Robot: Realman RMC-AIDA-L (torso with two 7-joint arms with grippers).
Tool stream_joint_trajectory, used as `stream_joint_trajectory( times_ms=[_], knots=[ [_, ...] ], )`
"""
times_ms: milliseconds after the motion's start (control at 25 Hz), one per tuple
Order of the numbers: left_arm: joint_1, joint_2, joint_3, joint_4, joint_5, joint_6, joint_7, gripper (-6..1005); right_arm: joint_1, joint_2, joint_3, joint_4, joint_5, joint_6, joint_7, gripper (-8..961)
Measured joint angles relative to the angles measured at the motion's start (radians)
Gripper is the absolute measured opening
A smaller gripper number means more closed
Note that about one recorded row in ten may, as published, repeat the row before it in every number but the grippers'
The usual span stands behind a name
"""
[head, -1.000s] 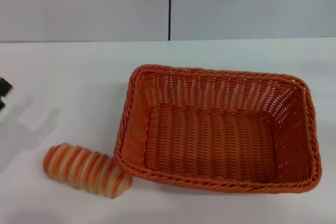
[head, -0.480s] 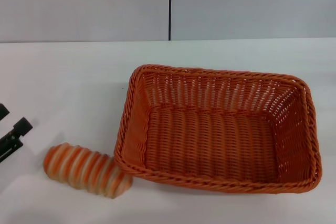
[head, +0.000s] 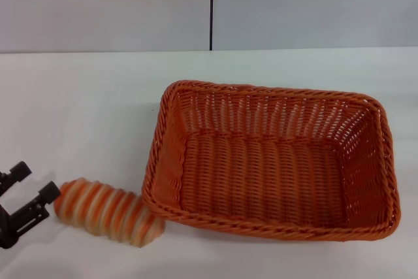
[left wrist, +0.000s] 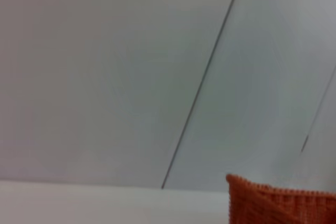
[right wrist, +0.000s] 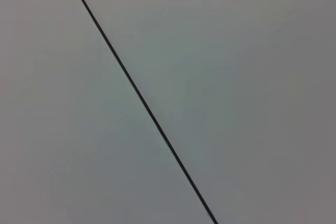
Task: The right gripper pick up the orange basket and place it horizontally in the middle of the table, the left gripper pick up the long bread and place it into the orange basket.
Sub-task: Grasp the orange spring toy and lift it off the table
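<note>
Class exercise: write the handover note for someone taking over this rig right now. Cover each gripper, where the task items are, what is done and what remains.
Left gripper: open, low at the table's left edge, next to the long bread's left end, not holding it.
Right gripper: out of view.
Orange basket: flat on the table, long side across, empty.
Long bread: on the table at the basket's front-left corner.
Done: basket appears placed.
Left: grasp bread, put it in basket.

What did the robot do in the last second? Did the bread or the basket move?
The left hand came in from the table's left edge toward the long bread. Its fingers are open, and one fingertip is now beside the loaf's left end. It has not grabbed anything. The bread and the orange basket stayed where they were on the table.
</note>
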Motion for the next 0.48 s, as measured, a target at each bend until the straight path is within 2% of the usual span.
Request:
stream_joint_trajectory(
  times_ms=[480],
  knots=[
    [-0.009, -0.008, 0.022, -0.015, 0.014, -0.103, -0.005, 828, 0.006, 0.003, -0.003, 0.015, 0.000, -0.009, -0.009, 718]
  ],
)
